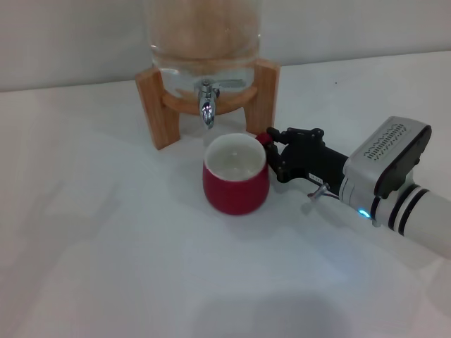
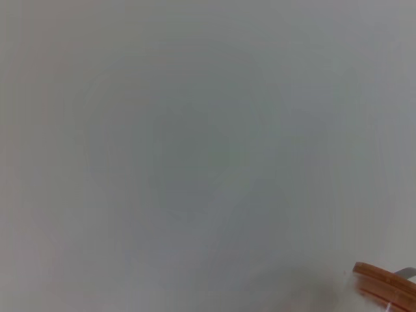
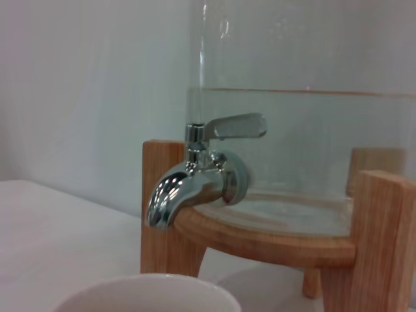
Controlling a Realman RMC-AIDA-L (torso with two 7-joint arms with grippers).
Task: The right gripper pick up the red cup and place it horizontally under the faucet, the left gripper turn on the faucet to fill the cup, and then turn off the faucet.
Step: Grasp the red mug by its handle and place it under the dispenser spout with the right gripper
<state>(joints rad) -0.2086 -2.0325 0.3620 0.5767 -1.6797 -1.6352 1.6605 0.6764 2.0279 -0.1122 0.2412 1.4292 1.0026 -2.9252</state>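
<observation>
While the right gripper grips the handle of the upright red cup, the faucet spout sits just behind the rim; left gripper unseen.

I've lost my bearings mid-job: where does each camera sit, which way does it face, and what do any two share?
Head: high, looking down at the red cup below the faucet; right end effector at the cup's handle.
Left wrist: faces bare white surface, wooden stand at one corner; no own body.
Right wrist: low, level with the faucet and cup rim; no own body.
Shared: faucet, cup, stand.
</observation>
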